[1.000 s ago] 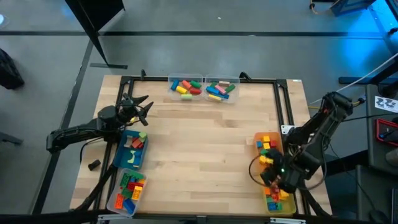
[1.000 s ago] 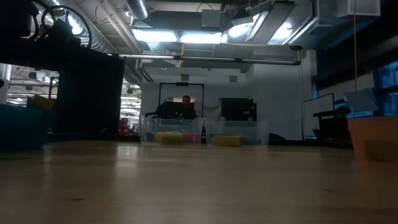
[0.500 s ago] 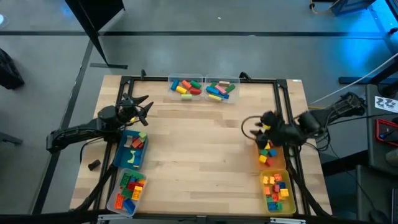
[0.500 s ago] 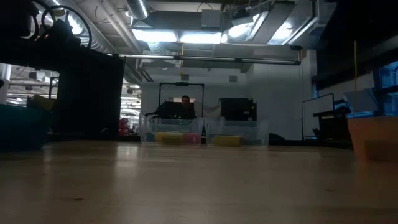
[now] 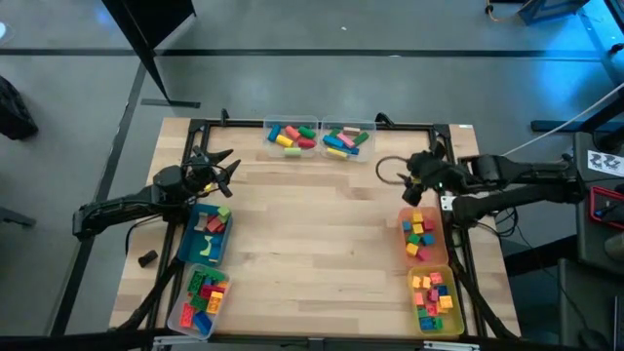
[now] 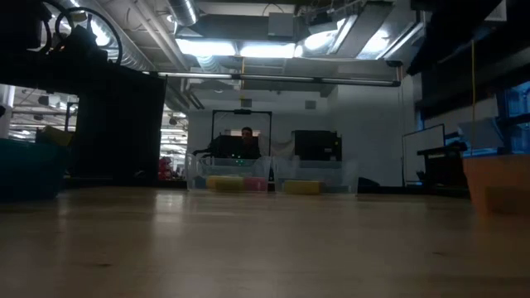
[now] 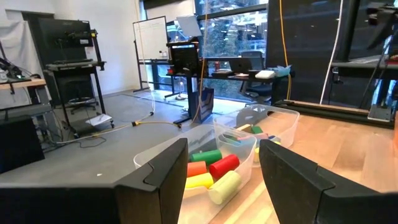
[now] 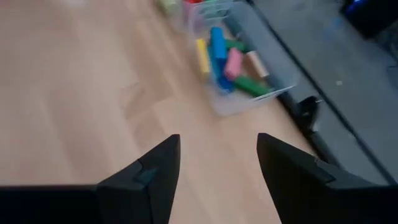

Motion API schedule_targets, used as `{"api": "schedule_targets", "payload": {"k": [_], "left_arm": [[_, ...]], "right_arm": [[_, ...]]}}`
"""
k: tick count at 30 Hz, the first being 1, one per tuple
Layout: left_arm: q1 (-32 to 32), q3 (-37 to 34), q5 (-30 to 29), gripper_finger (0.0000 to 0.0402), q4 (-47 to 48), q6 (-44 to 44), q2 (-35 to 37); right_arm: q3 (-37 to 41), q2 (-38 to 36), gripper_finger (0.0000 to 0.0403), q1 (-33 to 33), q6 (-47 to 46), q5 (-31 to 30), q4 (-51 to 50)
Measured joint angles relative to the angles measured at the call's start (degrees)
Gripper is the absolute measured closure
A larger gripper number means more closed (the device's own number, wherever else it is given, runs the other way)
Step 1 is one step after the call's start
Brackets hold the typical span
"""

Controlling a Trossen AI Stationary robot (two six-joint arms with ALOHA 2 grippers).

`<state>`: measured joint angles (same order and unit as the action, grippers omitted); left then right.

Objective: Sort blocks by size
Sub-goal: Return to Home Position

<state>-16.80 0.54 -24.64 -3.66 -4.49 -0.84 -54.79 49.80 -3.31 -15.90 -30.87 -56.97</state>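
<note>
My right gripper [image 5: 411,175] hangs empty, fingers spread wide, over the right side of the counter [image 5: 322,224], just beyond the orange bin [image 5: 445,249]. Its wrist camera looks onto a clear bin [image 8: 249,102] of long blocks [image 8: 216,46] ahead. The left gripper [image 5: 218,166] is open too, nothing in it, parked beside the blue bin [image 5: 187,244] near the left edge. Every block I can see sits in a bin: two clear ones at the far edge, blue and clear on the left, the orange bin and yellow bin [image 5: 458,317] on the right.
</note>
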Motion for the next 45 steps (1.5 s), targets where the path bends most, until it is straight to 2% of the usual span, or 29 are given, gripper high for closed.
{"api": "schedule_targets", "payload": {"k": [2,5,13,16,23,30,35,45], "left_arm": [[0.0,0.0,0.0,0.0217,0.0,0.0,0.0],[0.0,0.0,0.0,0.0217,0.0,0.0,0.0],[0.0,0.0,0.0,0.0217,0.0,0.0,0.0],[0.0,0.0,0.0,0.0217,0.0,0.0,0.0],[0.0,0.0,0.0,0.0217,0.0,0.0,0.0],[0.0,0.0,0.0,0.0217,0.0,0.0,0.0],[0.0,0.0,0.0,0.0217,0.0,0.0,0.0],[0.0,0.0,0.0,0.0217,0.0,0.0,0.0]], "right_arm": [[0.0,0.0,0.0189,3.5,2.9,0.7,1.6],[1.3,0.0,0.0189,8.1,6.6,4.9,6.8],[13.8,0.3,0.0189,16.5,20.8,28.4,34.6],[18.7,0.5,0.0189,18.8,22.0,33.0,42.6],[28.3,-3.6,0.0189,21.5,22.3,33.4,49.7],[41.1,-8.8,0.0189,21.4,22.0,37.1,65.2],[47.9,-13.3,0.0189,21.4,19.9,37.0,73.7],[54.1,-27.7,0.0189,21.3,17.3,36.9,72.3]]}}
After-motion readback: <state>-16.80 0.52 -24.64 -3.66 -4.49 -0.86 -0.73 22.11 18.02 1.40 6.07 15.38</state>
